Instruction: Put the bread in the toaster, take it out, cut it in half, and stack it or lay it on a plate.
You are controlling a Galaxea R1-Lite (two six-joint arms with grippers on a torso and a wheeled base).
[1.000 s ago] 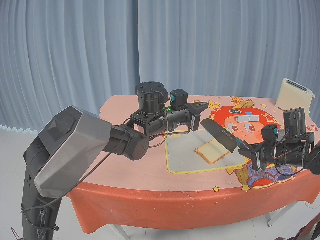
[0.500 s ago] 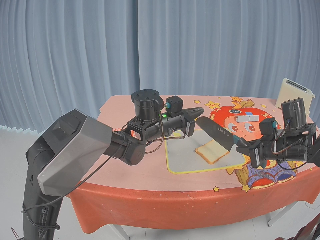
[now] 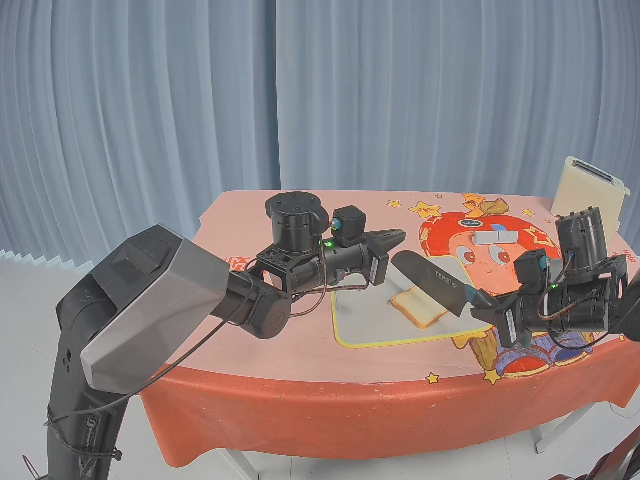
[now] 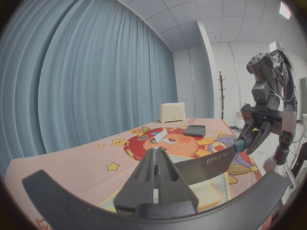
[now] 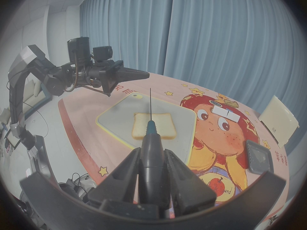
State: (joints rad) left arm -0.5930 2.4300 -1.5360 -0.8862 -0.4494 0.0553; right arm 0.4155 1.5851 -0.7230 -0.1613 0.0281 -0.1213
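A slice of bread (image 3: pixel 419 307) lies flat on a grey cutting board (image 3: pixel 363 308) with a yellow rim. My right gripper (image 3: pixel 483 299) is shut on the teal handle of a dark knife (image 3: pixel 433 279), held edge-down just above the bread (image 5: pixel 154 126), the blade (image 5: pixel 150 103) lined over its middle. My left gripper (image 3: pixel 395 237) is shut and empty, hovering above the board's far left corner, apart from bread and knife. The cream toaster (image 3: pixel 587 196) stands at the table's far right. A dark square plate (image 5: pixel 259 157) sits on the cloth near it.
The table has an orange cloth with a cartoon print. A small white and blue strip (image 3: pixel 495 237) lies beyond the board. The near table edge (image 3: pixel 373 385) runs close in front of the board. Blue curtains hang behind.
The left gripper has sunk and drawn back a little toward the left. The right gripper has shifted the knife left and lowered it closer to the bread.
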